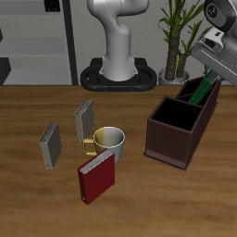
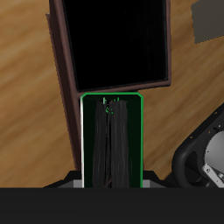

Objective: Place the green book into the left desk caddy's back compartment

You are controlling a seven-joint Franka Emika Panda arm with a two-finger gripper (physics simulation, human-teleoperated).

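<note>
**Green book held tilted over the caddy's far end**

The table is warm brown wood grain; behind it stand the robot's white base on a black plate, a potted plant and dark shelving.

The green book is a bright green hardcover; in the exterior view only a slanted sliver shows, leaning over the back end of the left desk caddy, with the gripper above it clamped on the book. The caddy is a long dark brown box, black inside.

The wrist view shows what the exterior view cannot: the book seen edge-on, a thin green outline around dark, streaked pages, rising from between the fingers; beyond it lies the caddy's large black square section inside its brown wall.

The exterior view shows the rest: 2 grey books standing upright, a mug with a yellow handle, and a dark red book nearer the front edge, all well apart from the caddy.
</note>
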